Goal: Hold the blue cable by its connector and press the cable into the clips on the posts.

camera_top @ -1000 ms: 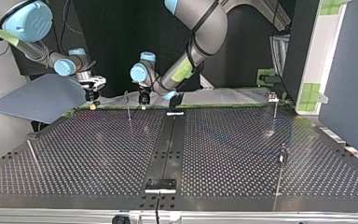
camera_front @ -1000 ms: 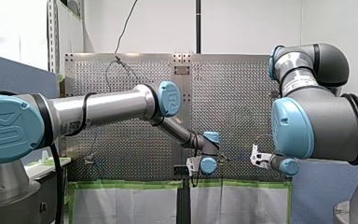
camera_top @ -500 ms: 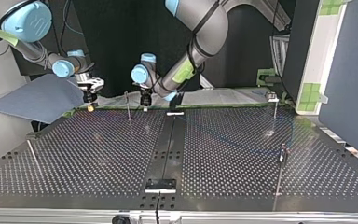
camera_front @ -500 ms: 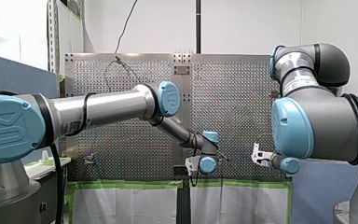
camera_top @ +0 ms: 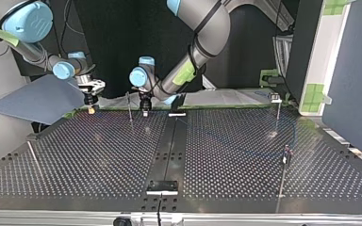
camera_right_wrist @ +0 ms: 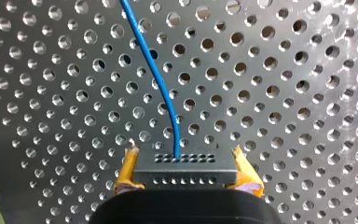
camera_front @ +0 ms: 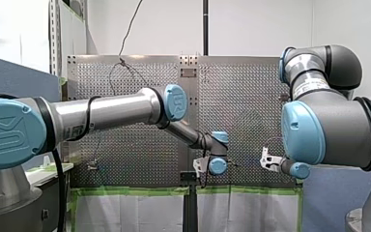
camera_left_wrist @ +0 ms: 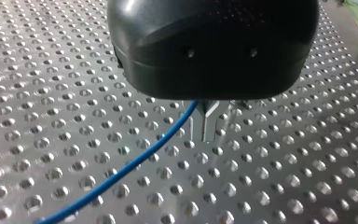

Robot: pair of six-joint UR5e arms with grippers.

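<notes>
One perforated desk (camera_top: 226, 160), with both arms at its far edge in the top view. My left gripper (camera_top: 144, 109) hangs near mid-edge, just beside a thin post (camera_top: 129, 108). My right gripper (camera_top: 91, 107) sits further toward that view's left. Another post (camera_top: 279, 109) stands at that view's right. Right jaws, with yellow pads, are clamped on the grey connector (camera_right_wrist: 185, 171). From its face the blue cable (camera_right_wrist: 161, 79) runs off above the desk. In the left wrist view the metal fingers (camera_left_wrist: 196, 126) are closed to a thin slit and the cable meets them at the root. Can't tell if it's pinched.
</notes>
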